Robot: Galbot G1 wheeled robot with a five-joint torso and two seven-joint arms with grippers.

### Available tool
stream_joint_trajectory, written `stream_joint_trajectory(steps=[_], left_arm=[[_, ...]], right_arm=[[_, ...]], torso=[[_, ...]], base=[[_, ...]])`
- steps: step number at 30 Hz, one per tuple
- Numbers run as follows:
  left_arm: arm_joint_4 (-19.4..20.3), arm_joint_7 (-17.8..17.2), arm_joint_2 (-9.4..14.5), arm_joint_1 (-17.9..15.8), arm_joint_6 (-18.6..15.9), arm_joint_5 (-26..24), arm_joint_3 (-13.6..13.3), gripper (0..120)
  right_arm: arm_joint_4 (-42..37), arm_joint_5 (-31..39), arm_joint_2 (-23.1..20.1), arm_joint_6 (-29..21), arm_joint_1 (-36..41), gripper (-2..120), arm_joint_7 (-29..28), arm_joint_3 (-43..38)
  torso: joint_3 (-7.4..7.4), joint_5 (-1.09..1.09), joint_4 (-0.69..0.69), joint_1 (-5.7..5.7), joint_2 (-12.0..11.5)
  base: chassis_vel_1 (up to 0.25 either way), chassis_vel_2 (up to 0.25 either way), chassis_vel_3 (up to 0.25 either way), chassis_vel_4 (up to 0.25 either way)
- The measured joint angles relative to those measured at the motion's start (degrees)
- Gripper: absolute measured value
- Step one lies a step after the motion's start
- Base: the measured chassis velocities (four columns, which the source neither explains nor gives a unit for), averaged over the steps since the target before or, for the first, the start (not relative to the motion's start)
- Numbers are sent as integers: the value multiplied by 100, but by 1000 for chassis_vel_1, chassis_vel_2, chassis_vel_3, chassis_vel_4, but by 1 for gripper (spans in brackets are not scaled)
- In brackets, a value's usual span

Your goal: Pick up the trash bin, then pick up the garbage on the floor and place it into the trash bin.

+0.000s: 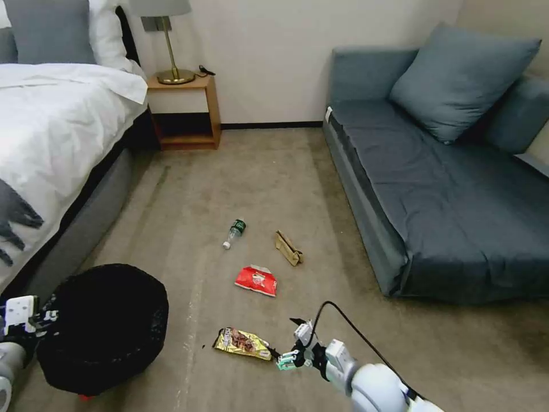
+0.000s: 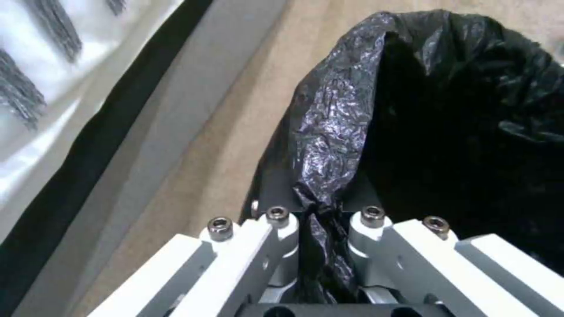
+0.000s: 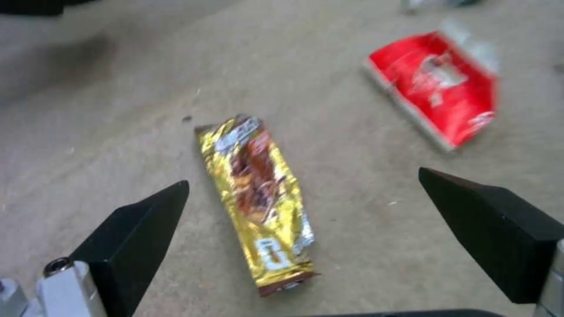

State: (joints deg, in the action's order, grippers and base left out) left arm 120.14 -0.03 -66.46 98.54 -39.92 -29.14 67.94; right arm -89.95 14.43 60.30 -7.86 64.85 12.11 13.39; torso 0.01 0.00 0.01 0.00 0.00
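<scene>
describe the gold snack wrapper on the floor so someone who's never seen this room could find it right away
On the tan carpet between the bed and the grey-blue sofa, four litter items lie in a loose cluster. The gold snack wrapper is the one nearest the robot, just ahead of the open right hand and beside the black-lined trash bin. It alone is shiny gold-yellow, long and flat.

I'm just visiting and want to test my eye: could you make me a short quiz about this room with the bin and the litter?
1. True or false: the left end effector is shut on the trash bin liner.
2. Which litter lies between the open fingers of the right end effector? A) red packet B) gold wrapper C) bottle
3. Fill in: the bottle lies beside the tan ____.

Key
1. True.
2. B, the gold wrapper; the red packet lies farther off.
3. Paper bag.
</scene>
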Motion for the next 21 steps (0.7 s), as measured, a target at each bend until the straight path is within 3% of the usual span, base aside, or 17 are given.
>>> stream_joint_trajectory(steps=[9, 21], left_arm=[[94, 15, 0, 86, -9, -13, 89, 6], [160, 26, -51, 131, -11, -43, 161, 6]], right_arm=[[1114, -673, 423, 438, -563, 100, 233, 719], [1859, -1244, 699, 578, -858, 95, 174, 1063]], torso=[[0, -1, -1, 0, 0], [0, -1, -1, 0, 0]], base=[[0, 0, 0, 0], [0, 0, 0, 0]])
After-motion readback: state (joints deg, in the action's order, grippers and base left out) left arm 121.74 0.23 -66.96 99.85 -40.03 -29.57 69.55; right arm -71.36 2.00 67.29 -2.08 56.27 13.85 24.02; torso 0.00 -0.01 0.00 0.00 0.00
